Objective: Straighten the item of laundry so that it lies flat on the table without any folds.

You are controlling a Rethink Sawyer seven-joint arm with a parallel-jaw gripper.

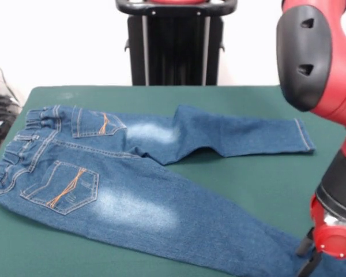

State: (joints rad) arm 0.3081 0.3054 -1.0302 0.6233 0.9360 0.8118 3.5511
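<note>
Front view. The jeans [132, 179] are laid back side up on the green table [259, 179], with the elastic waistband at the table's left edge and both legs running toward the right edge. Two back pockets with orange stitching are seen: one [95, 122] nearer the far edge, one [63, 187] nearer the near edge. Faded whitish patches are noted below each pocket, on the seat and upper thigh. The far leg is bent at the crotch and stretched out roughly parallel to the far edge, its hem ending short of the right edge. The near leg is angled toward the near right corner and is cut off by the picture's bottom edge. A wedge of bare table is left between the two legs. A slight fold is seen where the far leg meets the seat.

The red and black arm [320, 63] is seen coming down at the right side. The gripper [307, 254] is placed low at the near right corner, directly over or at the lower end of the near leg; contact cannot be confirmed. Only dark finger parts are visible at the bottom edge, so whether they are spread or pressed together cannot be told.
</note>
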